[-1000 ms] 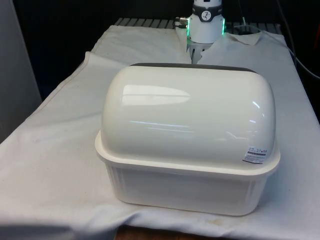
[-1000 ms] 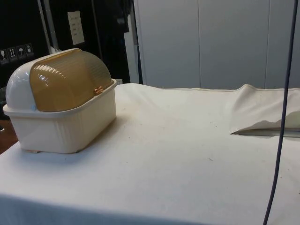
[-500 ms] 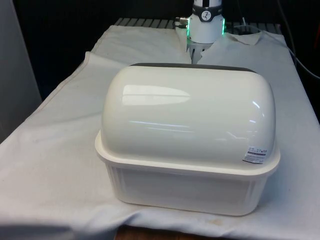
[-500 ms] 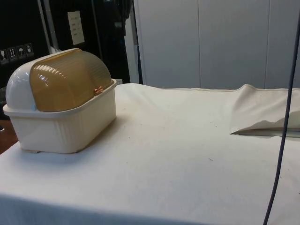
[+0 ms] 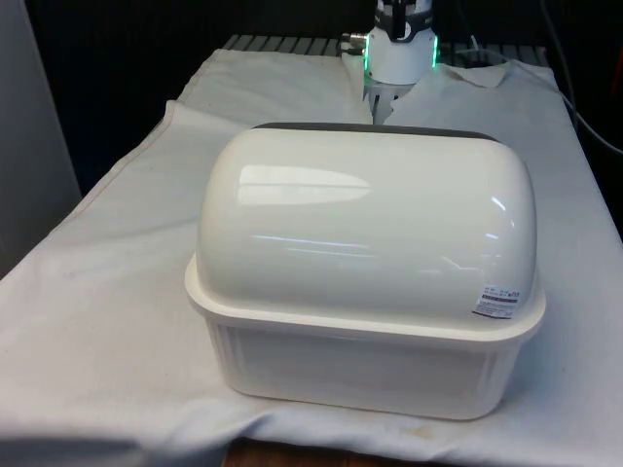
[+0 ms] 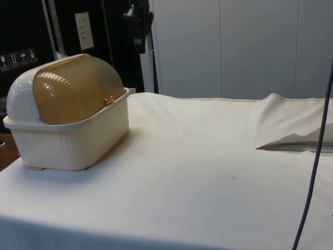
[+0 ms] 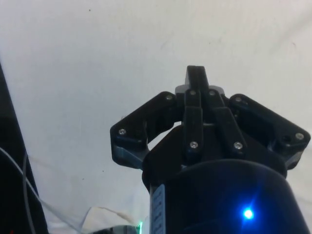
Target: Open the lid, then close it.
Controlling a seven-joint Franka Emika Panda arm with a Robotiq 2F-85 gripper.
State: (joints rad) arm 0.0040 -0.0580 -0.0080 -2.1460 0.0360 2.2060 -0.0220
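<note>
1. The bread box (image 6: 67,117) sits at one end of the table (image 6: 208,172). Its amber ribbed lid (image 6: 75,94) is down and closed, with a small handle (image 6: 109,100) at the lower edge.
2. By my reading the opening step has not begun. The gripper (image 7: 196,87) hangs over bare cloth, jaws together, nothing held.
3. Next it should reach the handle and roll the lid up and back.
4. In the front view a small sticker (image 5: 499,303) sits on the white shell; its print is too fine to read.
</note>
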